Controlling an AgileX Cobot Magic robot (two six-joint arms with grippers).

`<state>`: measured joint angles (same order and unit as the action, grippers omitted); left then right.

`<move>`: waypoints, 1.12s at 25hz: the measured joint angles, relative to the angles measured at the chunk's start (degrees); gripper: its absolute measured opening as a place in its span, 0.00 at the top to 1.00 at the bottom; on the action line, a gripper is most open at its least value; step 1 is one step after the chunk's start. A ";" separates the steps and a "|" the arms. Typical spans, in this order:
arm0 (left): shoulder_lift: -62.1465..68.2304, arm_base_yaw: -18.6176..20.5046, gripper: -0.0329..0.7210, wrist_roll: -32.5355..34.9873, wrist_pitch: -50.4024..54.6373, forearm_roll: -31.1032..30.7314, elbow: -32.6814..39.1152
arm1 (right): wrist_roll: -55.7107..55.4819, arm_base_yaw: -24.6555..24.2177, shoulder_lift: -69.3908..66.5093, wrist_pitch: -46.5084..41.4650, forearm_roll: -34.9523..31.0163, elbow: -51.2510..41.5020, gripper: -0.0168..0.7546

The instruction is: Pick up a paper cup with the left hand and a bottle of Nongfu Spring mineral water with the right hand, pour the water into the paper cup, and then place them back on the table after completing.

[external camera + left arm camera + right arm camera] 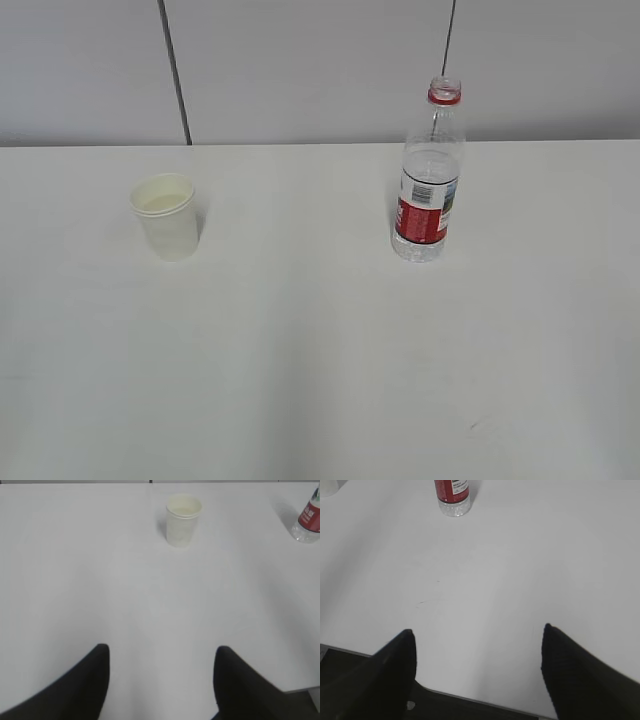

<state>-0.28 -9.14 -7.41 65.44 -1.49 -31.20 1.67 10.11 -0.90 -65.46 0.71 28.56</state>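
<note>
- The paper cup [167, 215] stood upright on the left of the white surface [300, 350], with some liquid inside.
- The uncapped bottle [428, 180], red-labelled, stood upright on the right, well apart from the cup.
- The left hand [162, 667] hung near the surface's edge, jaws spread and empty.
- The right hand [477, 647] likewise had its jaws released, the bottle far ahead.

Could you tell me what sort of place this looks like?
Probably a lab or office test bench: a plain white matte tabletop, a grey panelled wall, and only a white paper cup and uncapped clear red-labelled bottle.
</note>
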 joint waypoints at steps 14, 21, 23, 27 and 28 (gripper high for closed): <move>-0.04 0.00 0.41 0.05 -2.03 -1.21 1.05 | 0.00 0.00 1.33 0.00 0.67 0.00 0.24; -0.04 -0.01 0.41 0.05 -2.11 -1.77 1.11 | 0.00 0.00 1.90 0.00 2.82 -0.07 0.24; -0.04 -0.01 0.43 0.05 -2.11 -1.77 1.11 | 0.00 0.00 1.90 0.00 2.93 -0.07 0.24; -0.04 -0.01 0.45 0.05 -2.11 -1.93 1.11 | 0.00 0.00 1.90 0.00 3.31 -0.07 0.24; -0.04 -0.01 0.45 0.05 -2.11 -1.93 1.11 | 0.00 0.00 1.90 0.00 3.82 -0.07 0.24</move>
<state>-0.32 -9.16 -7.36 63.33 -3.42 -30.09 1.67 10.11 1.00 -65.46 4.54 28.49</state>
